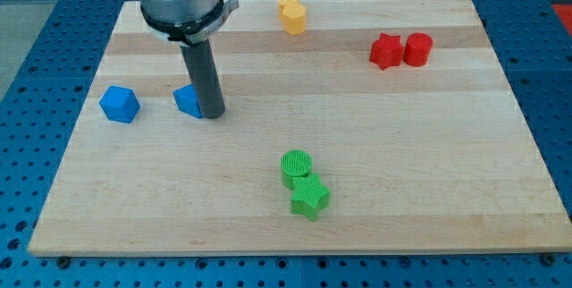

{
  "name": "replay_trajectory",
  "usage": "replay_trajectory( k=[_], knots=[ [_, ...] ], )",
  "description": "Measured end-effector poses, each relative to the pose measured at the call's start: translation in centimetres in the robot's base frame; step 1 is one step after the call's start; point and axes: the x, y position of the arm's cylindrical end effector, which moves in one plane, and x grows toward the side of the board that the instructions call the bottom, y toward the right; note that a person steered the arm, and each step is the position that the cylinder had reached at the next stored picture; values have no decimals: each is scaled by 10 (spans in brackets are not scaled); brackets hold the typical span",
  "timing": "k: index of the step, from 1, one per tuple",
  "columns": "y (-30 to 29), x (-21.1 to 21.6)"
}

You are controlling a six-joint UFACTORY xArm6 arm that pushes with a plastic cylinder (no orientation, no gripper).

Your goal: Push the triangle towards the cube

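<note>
A blue triangle block [187,100] lies at the view's left, partly hidden behind my rod. My tip [212,114] rests on the board touching the triangle's right side. A blue cube [119,104] sits further to the view's left, a short gap away from the triangle and level with it.
A yellow block [291,12] stands near the top edge. A red star [385,51] and a red cylinder [417,48] sit together at the upper right. A green cylinder [296,166] and a green star [310,198] touch at the lower middle. The wooden board [429,145] lies on a blue perforated table.
</note>
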Motion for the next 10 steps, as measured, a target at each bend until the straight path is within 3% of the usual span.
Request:
replay_trajectory(
  k=[6,10],
  knots=[
    [-67,-15],
    [-81,18]
  ],
)
